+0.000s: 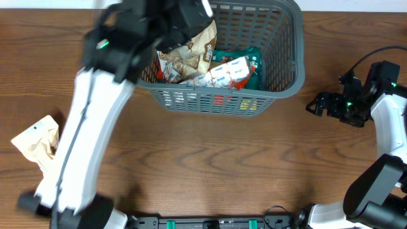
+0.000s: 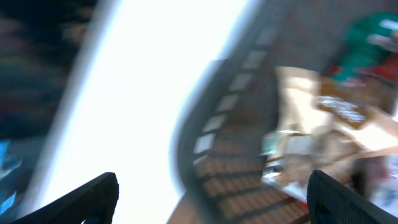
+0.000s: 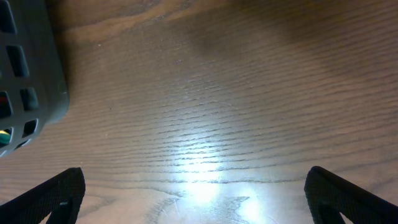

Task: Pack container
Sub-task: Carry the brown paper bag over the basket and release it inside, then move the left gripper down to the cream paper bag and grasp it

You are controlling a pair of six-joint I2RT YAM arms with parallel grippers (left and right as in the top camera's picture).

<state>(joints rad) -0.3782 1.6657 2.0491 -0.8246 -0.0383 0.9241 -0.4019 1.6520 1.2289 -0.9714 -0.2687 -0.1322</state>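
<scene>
The dark grey slotted container (image 1: 216, 98) stands at the table's far middle. It holds a brown-and-cream snack packet (image 1: 191, 54), white-and-red packets (image 1: 227, 71) and a green packet (image 1: 253, 60). My left arm reaches over the container's left end, and its gripper (image 1: 181, 19) is blurred there. In the left wrist view the jaws (image 2: 211, 190) are wide open and empty above the container's rim (image 2: 186, 137), with the brown packet (image 2: 323, 118) inside. My right gripper (image 1: 316, 105) is open and empty over bare table right of the container (image 3: 31, 81).
A crumpled cream paper packet (image 1: 37, 141) lies on the wooden table at the left edge. The left arm's white link crosses the table's left half. Cables trail at the far right.
</scene>
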